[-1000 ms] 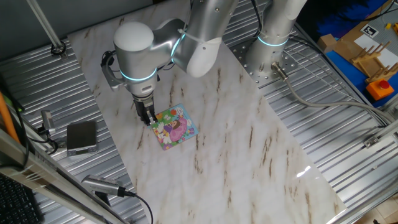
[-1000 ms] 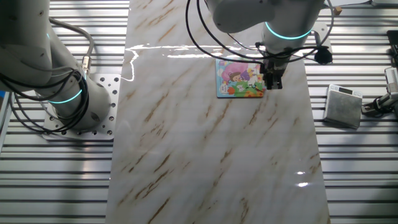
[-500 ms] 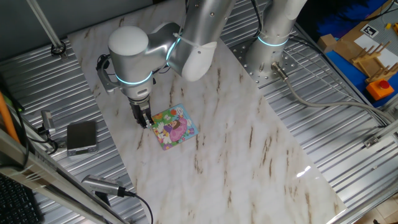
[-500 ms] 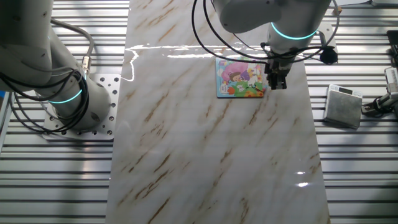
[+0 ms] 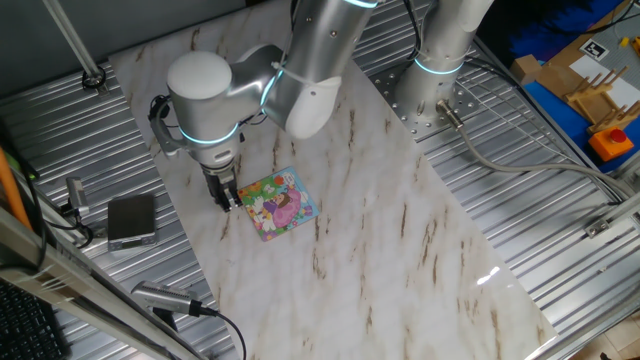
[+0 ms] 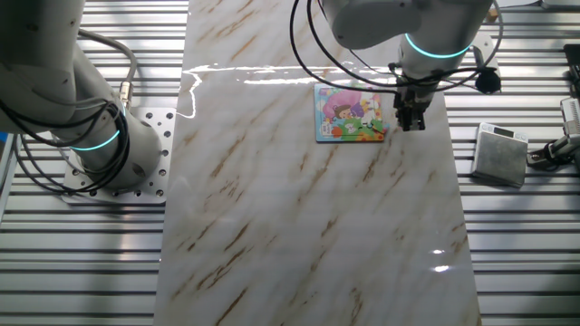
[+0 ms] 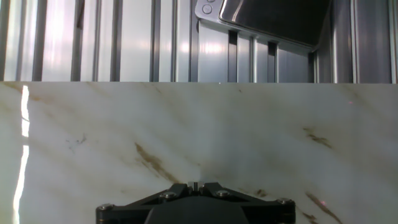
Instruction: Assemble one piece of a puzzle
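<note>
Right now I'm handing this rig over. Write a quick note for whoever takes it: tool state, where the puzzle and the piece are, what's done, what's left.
Tool: fingertips look closed together with nothing visible between them. It sits low over bare marble, just off the puzzle's edge on the side toward the grey box.
Puzzle: lies flat on the marble slab, apart from the tool.
Piece: visible at the puzzle's edge nearest the gripper, but too small to tell whether it is seated in the board.
Done: placement cannot be confirmed.
Left: check the board for a gap. If there is one, fit the piece.
</note>
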### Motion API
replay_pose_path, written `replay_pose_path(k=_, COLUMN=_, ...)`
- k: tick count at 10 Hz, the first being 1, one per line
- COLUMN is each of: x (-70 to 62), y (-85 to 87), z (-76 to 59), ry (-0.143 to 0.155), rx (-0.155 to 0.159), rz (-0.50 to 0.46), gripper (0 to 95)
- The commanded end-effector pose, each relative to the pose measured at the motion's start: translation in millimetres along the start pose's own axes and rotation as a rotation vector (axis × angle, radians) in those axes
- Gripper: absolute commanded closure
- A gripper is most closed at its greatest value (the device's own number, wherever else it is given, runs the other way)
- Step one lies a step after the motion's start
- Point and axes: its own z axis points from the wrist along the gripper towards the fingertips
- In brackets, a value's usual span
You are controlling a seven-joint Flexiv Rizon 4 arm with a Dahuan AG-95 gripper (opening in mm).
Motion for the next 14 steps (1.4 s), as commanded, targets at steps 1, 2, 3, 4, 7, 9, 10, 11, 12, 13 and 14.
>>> replay_pose_path(k=1, x=1.3, y=-0.5, z=-0.2, ry=0.000, rx=0.001, rz=-0.002, gripper=95.0)
replay_pose_path(k=2, x=2.3, y=-0.3, z=0.6, ry=0.000, rx=0.000, rz=0.001, gripper=95.0)
replay_pose_path(k=3, x=3.2, y=-0.3, z=1.0, ry=-0.001, rx=-0.001, rz=0.001, gripper=95.0)
replay_pose_path(k=4, x=3.4, y=-0.2, z=1.2, ry=-0.001, rx=-0.002, rz=0.001, gripper=95.0)
replay_pose_path(k=7, x=4.1, y=1.4, z=2.1, ry=-0.006, rx=-0.005, rz=0.004, gripper=95.0)
replay_pose_path(k=9, x=6.8, y=3.0, z=4.0, ry=-0.007, rx=-0.006, rz=0.012, gripper=95.0)
replay_pose_path(k=10, x=8.4, y=2.9, z=4.7, ry=-0.008, rx=-0.007, rz=0.012, gripper=95.0)
replay_pose_path(k=11, x=10.4, y=2.9, z=5.4, ry=-0.009, rx=-0.007, rz=0.012, gripper=95.0)
replay_pose_path(k=12, x=13.6, y=2.9, z=6.7, ry=-0.011, rx=-0.007, rz=0.012, gripper=95.0)
replay_pose_path(k=13, x=15.1, y=2.9, z=7.0, ry=-0.011, rx=-0.007, rz=0.013, gripper=95.0)
replay_pose_path(k=14, x=17.2, y=3.7, z=7.1, ry=-0.011, rx=-0.009, rz=0.015, gripper=95.0)
